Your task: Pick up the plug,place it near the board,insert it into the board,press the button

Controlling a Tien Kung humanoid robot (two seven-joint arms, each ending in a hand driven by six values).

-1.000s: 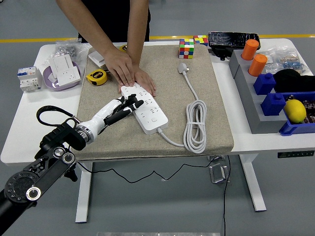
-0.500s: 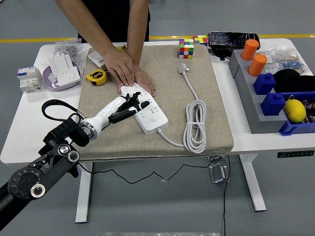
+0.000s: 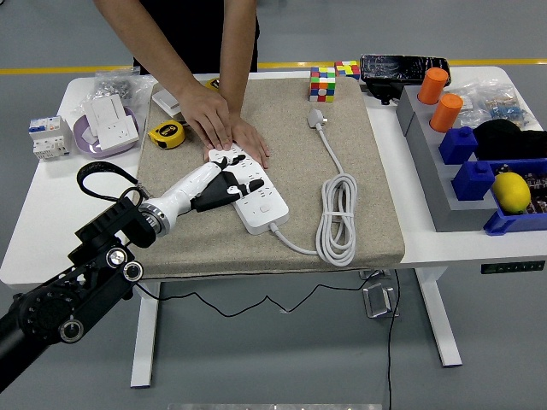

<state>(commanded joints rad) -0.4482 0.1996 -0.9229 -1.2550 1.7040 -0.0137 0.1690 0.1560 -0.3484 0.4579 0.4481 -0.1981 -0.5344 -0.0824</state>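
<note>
White table [image 3: 51, 231] on a grey floor [image 3: 479, 342], tan mat [image 3: 376, 188] covering the middle; left hand [image 3: 224, 184] rests fingers loosely spread on the power strip [image 3: 256, 192], gripping nothing. A person's hands [image 3: 224, 124] press the strip's far end; plug [image 3: 317, 118] lies loose further right.

Robotics lab, grey floor with yellow line [image 3: 77, 70], white table [image 3: 51, 213], parts bins [image 3: 466, 145]

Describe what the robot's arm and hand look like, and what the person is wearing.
The left arm is black with round silver joint caps and a looped black cable. Its robot hand has a white shell and black fingers. The person wears a dark top; the forearms are bare.
</note>
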